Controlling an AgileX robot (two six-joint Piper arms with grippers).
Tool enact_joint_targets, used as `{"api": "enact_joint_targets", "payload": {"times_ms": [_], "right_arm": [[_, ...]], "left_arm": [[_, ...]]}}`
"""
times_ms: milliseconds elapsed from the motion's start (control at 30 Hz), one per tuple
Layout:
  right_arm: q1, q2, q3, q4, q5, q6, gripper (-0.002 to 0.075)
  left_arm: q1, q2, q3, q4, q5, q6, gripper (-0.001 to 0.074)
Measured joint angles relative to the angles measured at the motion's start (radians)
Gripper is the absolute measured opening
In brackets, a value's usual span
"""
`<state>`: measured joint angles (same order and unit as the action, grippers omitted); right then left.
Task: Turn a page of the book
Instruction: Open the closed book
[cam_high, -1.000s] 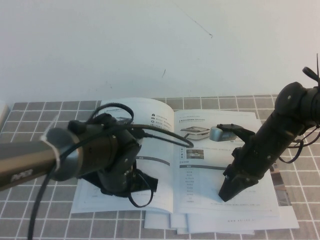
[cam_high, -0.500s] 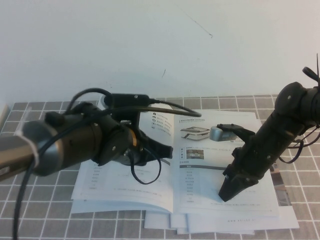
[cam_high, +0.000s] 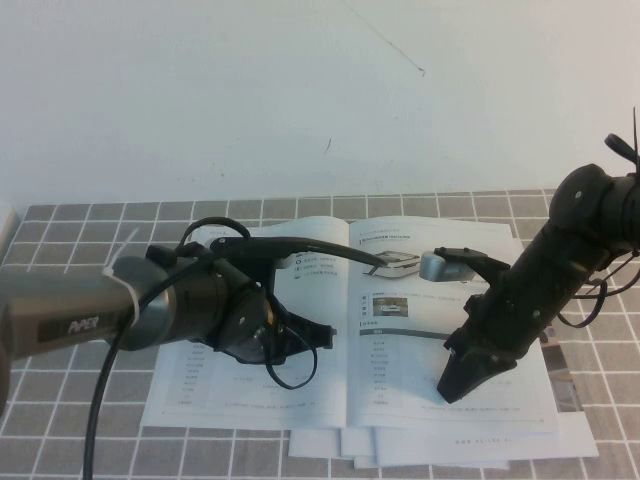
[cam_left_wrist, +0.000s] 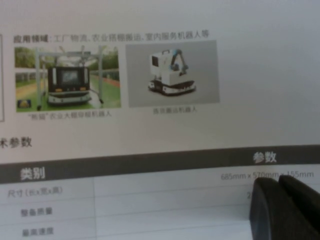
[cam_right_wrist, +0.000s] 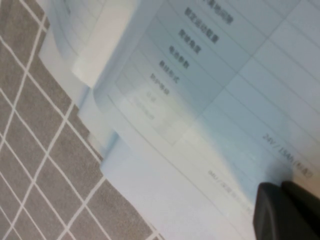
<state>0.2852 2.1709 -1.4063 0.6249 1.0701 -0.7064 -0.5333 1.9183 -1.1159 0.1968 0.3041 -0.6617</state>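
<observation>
The book (cam_high: 250, 390) lies open on the tiled table. Its left-hand page (cam_high: 400, 370) shows machine photos above a dark-headed table, which fills the left wrist view (cam_left_wrist: 150, 130). My left gripper (cam_high: 322, 336) is shut and empty. It is low over the left-hand leaf by the spine and points at the left page; its tips (cam_left_wrist: 282, 210) sit close over the table rows. My right gripper (cam_high: 452, 388) is shut and points down onto the lower part of the right page (cam_right_wrist: 240, 90). Its tips (cam_right_wrist: 287, 212) rest near the page's bottom edge.
Other white booklets (cam_high: 480, 455) stick out from under the book at the front and right, seen layered in the right wrist view (cam_right_wrist: 150, 185). The grey tiled surface (cam_high: 60, 400) surrounds them. A white wall stands behind.
My left arm rose off the left-hand leaf, swung right toward the spine and came down low again. The leaf that bulged at the back left now lies flatter. The right arm has not moved.
</observation>
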Motion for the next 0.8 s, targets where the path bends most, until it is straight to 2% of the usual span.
{"api": "enact_joint_targets", "payload": {"times_ms": [133, 300, 567, 700, 800], "right_arm": [[0.002, -0.011, 0.0, -0.011, 0.0, 0.007, 0.0], [0.002, -0.091, -0.004, -0.103, -0.004, 0.027, 0.0], [0.002, -0.405, -0.05, -0.172, 0.005, 0.029, 0.0], [0.002, -0.591, -0.049, -0.244, 0.018, 0.063, 0.0], [0.002, -0.702, -0.041, -0.309, 0.022, 0.109, 0.0]], "left_arm": [[0.0, -0.019, 0.0, -0.002, 0.002, 0.0, -0.0004], [0.0, -0.149, 0.0, 0.012, 0.048, 0.036, -0.0004], [0.0, -0.53, 0.0, 0.027, 0.28, 0.221, -0.0004], [0.0, -0.757, 0.002, 0.068, 0.404, 0.25, -0.0004], [0.0, -0.947, 0.019, 0.095, 0.431, 0.254, -0.0004]]}}
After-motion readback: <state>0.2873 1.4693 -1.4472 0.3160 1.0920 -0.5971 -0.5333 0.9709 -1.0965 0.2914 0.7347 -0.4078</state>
